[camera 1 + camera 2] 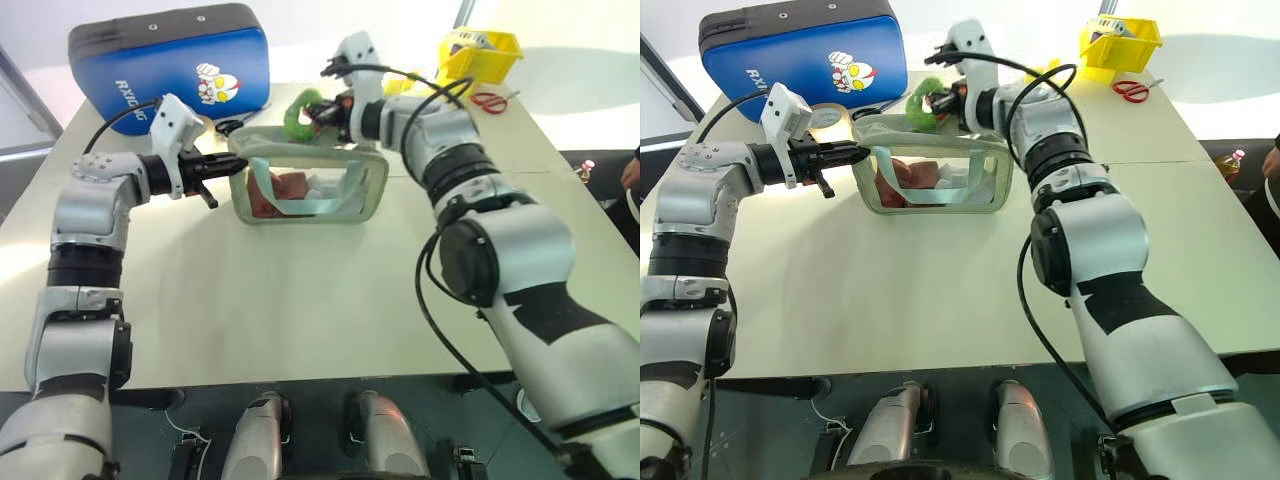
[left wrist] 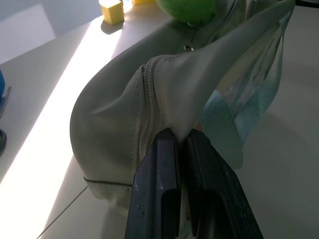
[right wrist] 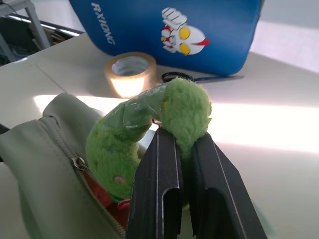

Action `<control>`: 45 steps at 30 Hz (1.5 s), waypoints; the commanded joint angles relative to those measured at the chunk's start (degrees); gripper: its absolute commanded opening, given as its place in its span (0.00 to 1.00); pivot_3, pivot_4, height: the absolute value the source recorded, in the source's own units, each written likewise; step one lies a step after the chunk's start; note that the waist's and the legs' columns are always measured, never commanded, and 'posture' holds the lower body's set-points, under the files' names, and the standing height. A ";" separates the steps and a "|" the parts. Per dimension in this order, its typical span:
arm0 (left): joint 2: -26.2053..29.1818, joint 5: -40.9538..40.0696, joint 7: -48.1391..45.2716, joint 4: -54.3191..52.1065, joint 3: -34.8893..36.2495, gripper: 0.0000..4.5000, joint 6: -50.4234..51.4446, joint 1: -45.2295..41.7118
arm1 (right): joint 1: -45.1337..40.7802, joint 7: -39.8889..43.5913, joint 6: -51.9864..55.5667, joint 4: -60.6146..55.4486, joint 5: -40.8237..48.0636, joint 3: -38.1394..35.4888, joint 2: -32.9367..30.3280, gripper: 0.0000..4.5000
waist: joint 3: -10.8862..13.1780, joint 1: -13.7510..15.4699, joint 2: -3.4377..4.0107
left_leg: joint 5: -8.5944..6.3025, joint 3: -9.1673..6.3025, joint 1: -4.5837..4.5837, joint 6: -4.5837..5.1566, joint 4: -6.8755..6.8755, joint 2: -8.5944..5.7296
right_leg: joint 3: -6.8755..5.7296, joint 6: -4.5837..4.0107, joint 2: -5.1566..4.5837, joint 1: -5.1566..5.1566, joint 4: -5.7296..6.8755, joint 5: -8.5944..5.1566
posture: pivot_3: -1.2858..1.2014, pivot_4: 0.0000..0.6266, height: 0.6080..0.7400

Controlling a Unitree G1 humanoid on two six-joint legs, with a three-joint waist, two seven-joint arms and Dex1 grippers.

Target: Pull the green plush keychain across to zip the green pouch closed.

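Pale sage-green rectangular fabric pouch (image 1: 306, 188) with clear plastic sides, standing on the cream table (image 1: 300, 300) toward its far edge, long axis parallel to that edge and the zipped top facing up; red contents show through the clear side, and a light teal strap (image 1: 262, 172) hangs across it. The left gripper (image 1: 218, 167) points level toward the right, its two black fingers (image 2: 162, 184) pressed together on a fold of fabric at the pouch's left end, beside the zipper seam. The right gripper (image 1: 328, 113) reaches in from the right over the pouch's top, its fingers (image 3: 162, 184) clamped on the small bright-green fuzzy ring-shaped plush keychain (image 3: 149, 129), which sits above the top edge, slightly left of its middle. Behind the pouch, near the far left corner: a big blue padded case (image 1: 170, 70), a tan tape roll (image 3: 130, 73) and black-handled scissors (image 3: 199, 77). Near the far right corner: a yellow bin (image 1: 482, 55) and red-handled scissors (image 1: 490, 100).
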 commanded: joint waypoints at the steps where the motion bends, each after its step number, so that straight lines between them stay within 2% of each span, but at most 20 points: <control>1: 0.48 -0.76 -0.16 -1.99 0.64 0.00 0.14 0.42 | -1.04 1.41 -1.28 -5.59 -0.65 1.10 -3.95 0.01 | 0.00 -0.05 0.00 | 0.00 0.00 0.00 0.00 0.00 0.00 | 0.00 0.00 0.00 0.00 0.00 0.00 | 0.52 0.24 1.00; 4: 0.21 -0.65 -0.17 -1.52 0.43 0.00 -0.05 0.26 | 0.65 0.61 -1.57 -7.56 -1.36 2.04 -6.47 0.01 | 0.00 -0.04 0.00 | 0.00 0.00 0.00 0.00 0.00 0.00 | 0.00 0.00 0.00 -0.01 0.00 0.00 | 0.52 0.24 1.00; 9: -0.43 -0.35 -0.32 -0.44 -0.12 0.00 -0.40 -0.87 | 4.59 -7.23 -6.95 -9.02 -6.09 4.78 -12.73 0.01 | 0.00 0.22 0.00 | 0.00 0.01 0.00 0.00 0.00 0.00 | 0.00 0.00 0.00 0.00 0.00 0.00 | 0.52 0.24 1.00; 16: -0.49 -0.21 -0.83 -0.29 -0.39 0.00 -0.48 -1.29 | 14.86 -15.68 -10.64 -13.37 -10.66 7.96 -18.28 0.01 | 0.01 -0.23 0.02 | 0.00 0.06 0.01 0.00 -0.04 0.01 | 0.01 0.00 0.00 -0.02 -0.01 0.00 | 0.52 0.24 1.00; 21: -0.94 0.12 -0.92 0.37 -0.74 0.00 -0.77 -1.74 | 27.19 -18.49 -6.84 -19.17 -7.70 6.79 -13.04 0.01 | 0.01 -0.27 0.01 | 0.03 0.08 0.05 -0.03 -0.05 0.04 | 0.02 0.01 0.03 -0.01 0.02 -0.01 | 0.52 0.24 1.00; 24: -1.25 0.23 -1.08 0.62 -1.01 0.00 -0.92 -2.04 | 32.30 -21.68 -4.64 -19.12 -4.67 4.72 -7.34 0.01 | 0.01 -0.47 0.01 | 0.05 0.10 0.10 -0.06 -0.05 0.07 | 0.02 0.01 0.06 0.02 0.04 0.00 | 0.52 0.24 1.00; 29: -1.35 0.35 -1.25 1.07 -1.10 0.00 -1.24 -2.38 | 34.79 -21.66 -2.42 -19.42 -1.85 3.91 -1.17 0.01 | -0.01 -0.46 0.00 | 0.08 0.05 0.13 -0.09 -0.05 0.08 | 0.02 0.01 0.08 0.04 0.05 -0.01 | 0.52 0.24 1.00; 34: -1.07 0.31 -1.20 0.72 -0.96 0.00 -1.19 -2.21 | 33.61 -20.21 -0.96 -20.26 -0.15 2.40 -1.87 0.01 | -0.01 -1.12 0.01 | 0.07 0.01 0.13 -0.08 -0.06 0.09 | 0.02 0.00 0.09 0.05 0.05 -0.01 | 0.52 0.24 1.00; 37: -0.72 0.37 -1.17 0.72 -0.79 0.00 -1.26 -2.12 | 31.87 -13.52 3.69 -24.69 3.53 0.64 -4.82 0.22 | 0.00 -1.13 0.02 | 0.07 0.01 0.13 -0.08 -0.05 0.08 | 0.02 0.00 0.08 0.06 0.05 -0.01 | 0.52 0.24 1.00; 38: -0.67 0.40 -1.14 0.74 -0.78 0.00 -1.31 -2.11 | 31.62 -12.37 4.78 -25.99 3.86 0.68 -5.64 0.36 | 0.00 -1.11 0.03 | 0.07 0.00 0.12 -0.08 -0.05 0.08 | 0.02 0.00 0.08 0.05 0.05 -0.01 | 0.52 0.24 1.00; 43: -0.39 0.45 -1.07 0.83 -0.73 0.00 -1.40 -2.11 | 30.38 0.02 12.02 -37.54 4.30 3.96 -14.86 0.91 | 0.02 -1.15 0.06 | 0.05 0.00 0.07 -0.05 -0.06 0.07 | 0.02 0.00 0.07 0.00 0.03 -0.01 | 0.52 0.24 1.00; 44: -0.34 0.46 -1.06 0.89 -0.73 0.00 -1.42 -2.14 | 30.27 3.62 12.84 -39.30 4.19 5.06 -17.53 0.99 | 0.02 -1.19 0.06 | 0.05 0.00 0.07 -0.04 -0.06 0.07 | 0.02 0.01 0.07 0.00 0.03 -0.01 | 0.52 0.24 1.00; 45: -0.28 0.47 -1.07 1.03 -0.72 0.00 -1.51 -2.17 | 30.14 6.87 13.37 -40.68 4.08 6.05 -19.91 0.99 | 0.03 -1.17 0.07 | 0.04 0.00 0.07 -0.04 -0.06 0.07 | 0.02 0.01 0.07 0.00 0.02 -0.02 | 0.52 0.24 1.00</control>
